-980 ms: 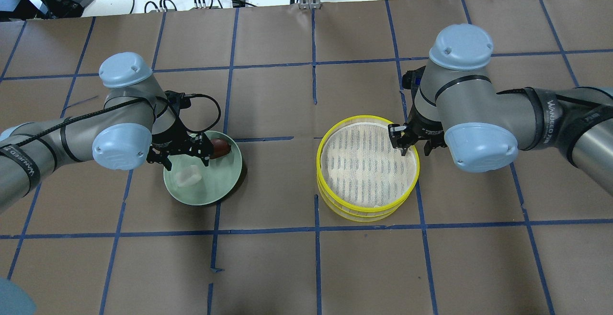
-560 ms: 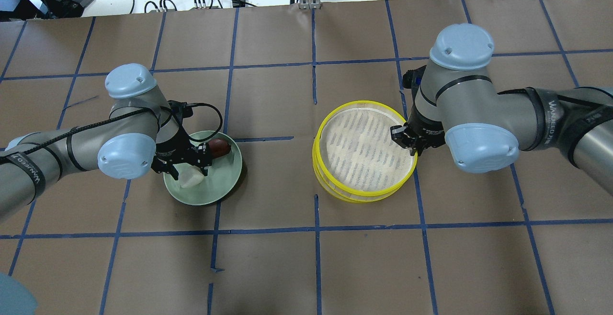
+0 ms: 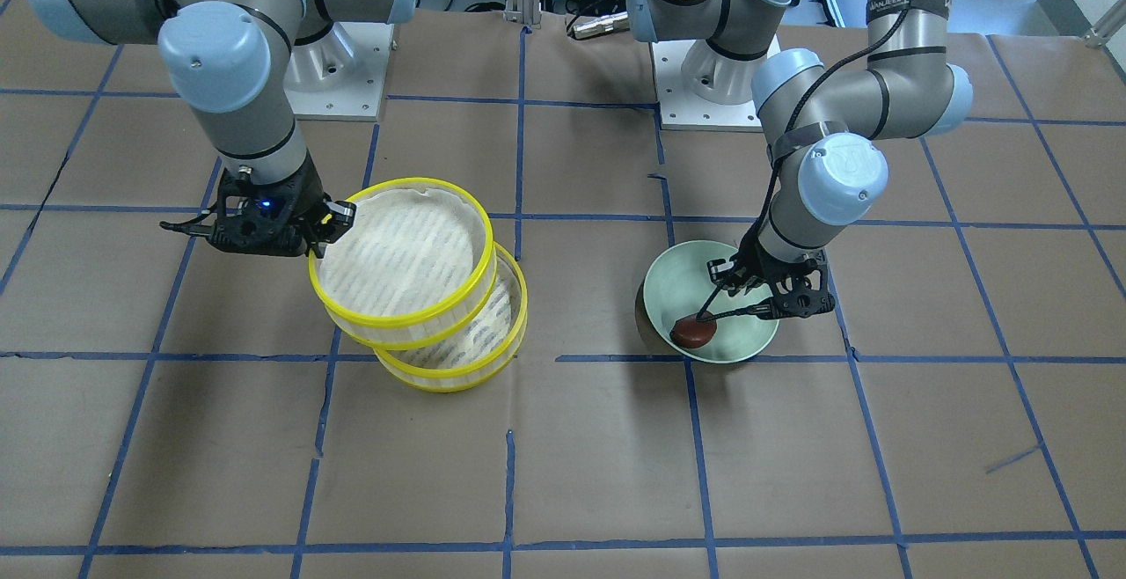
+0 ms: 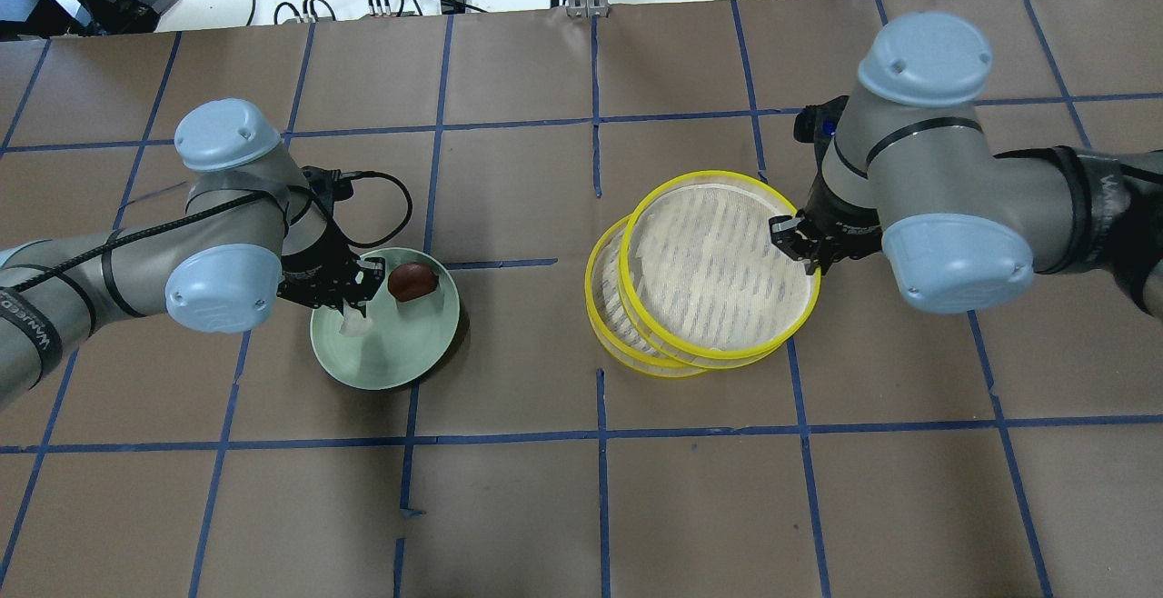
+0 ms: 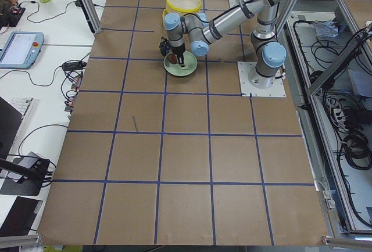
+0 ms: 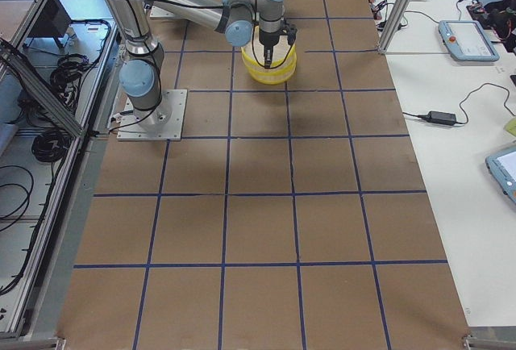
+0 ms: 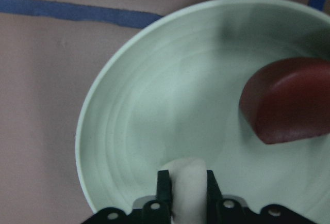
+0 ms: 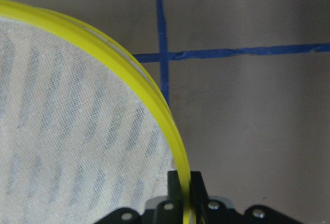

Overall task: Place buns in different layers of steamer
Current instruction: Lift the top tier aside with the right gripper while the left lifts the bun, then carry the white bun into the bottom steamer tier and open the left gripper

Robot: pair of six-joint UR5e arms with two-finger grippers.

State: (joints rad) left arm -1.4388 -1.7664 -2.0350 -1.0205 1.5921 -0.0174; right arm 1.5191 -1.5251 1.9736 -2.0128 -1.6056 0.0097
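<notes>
On the left, the left gripper reaches down over a pale green plate. Its fingers are closed to a narrow gap and pinch the white bun between them, above the plate's near-left part. Whether the bun is clear of the plate cannot be told. The brown bun, glossy and rounded, lies on the far-right side of the same plate, apart from the gripper. The plate rests on a brown table crossed by blue tape lines.

To the right, well apart from the plate, the lower steamer layer sits on the table. The upper steamer layer is tilted and offset to the right, overlapping the lower one. Both hold nothing but white cloth lining. Furthest right, the right gripper is clamped on the upper layer's yellow rim, one finger inside and one outside.
</notes>
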